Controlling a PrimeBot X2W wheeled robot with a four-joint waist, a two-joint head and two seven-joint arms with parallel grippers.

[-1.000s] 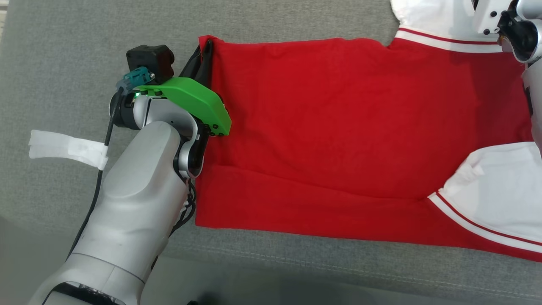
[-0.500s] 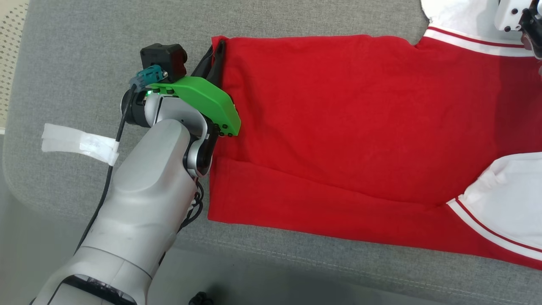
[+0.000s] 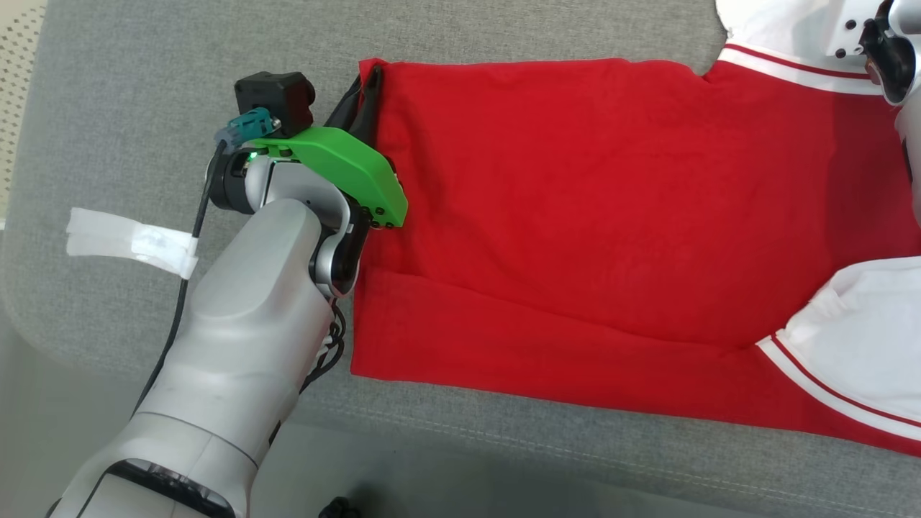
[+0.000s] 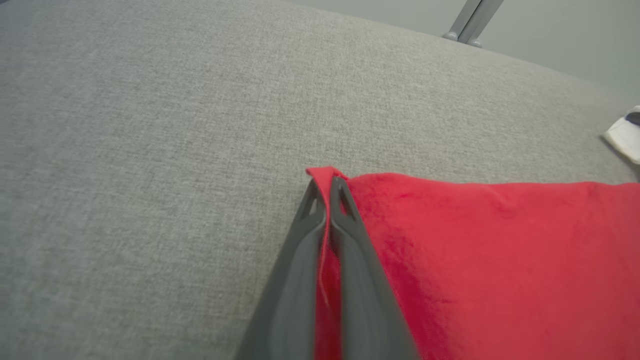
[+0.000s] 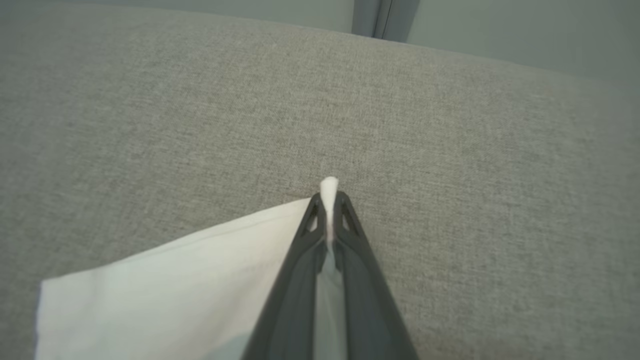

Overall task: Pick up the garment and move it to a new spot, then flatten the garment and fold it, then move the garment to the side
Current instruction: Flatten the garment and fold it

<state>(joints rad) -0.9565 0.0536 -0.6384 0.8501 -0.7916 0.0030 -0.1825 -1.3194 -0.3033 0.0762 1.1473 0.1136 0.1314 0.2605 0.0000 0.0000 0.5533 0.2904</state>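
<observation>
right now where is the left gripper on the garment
In the head view, the left gripper is at the upper-left corner of the garment, shut on its red edge, with bare grey cushion to its left.

Garment (image 3: 575,216) cut off at head view's rt edge; green cover (image 3: 338,169) hides base of left gripper (image 3: 372,74)

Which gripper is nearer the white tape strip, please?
Left. The left gripper pinches the garment's red corner near the tape; the right gripper holds the far white sleeve.

matt cloth garment (image 3: 575,201) (rough-woven upholstery (image 3: 144,79))
</observation>
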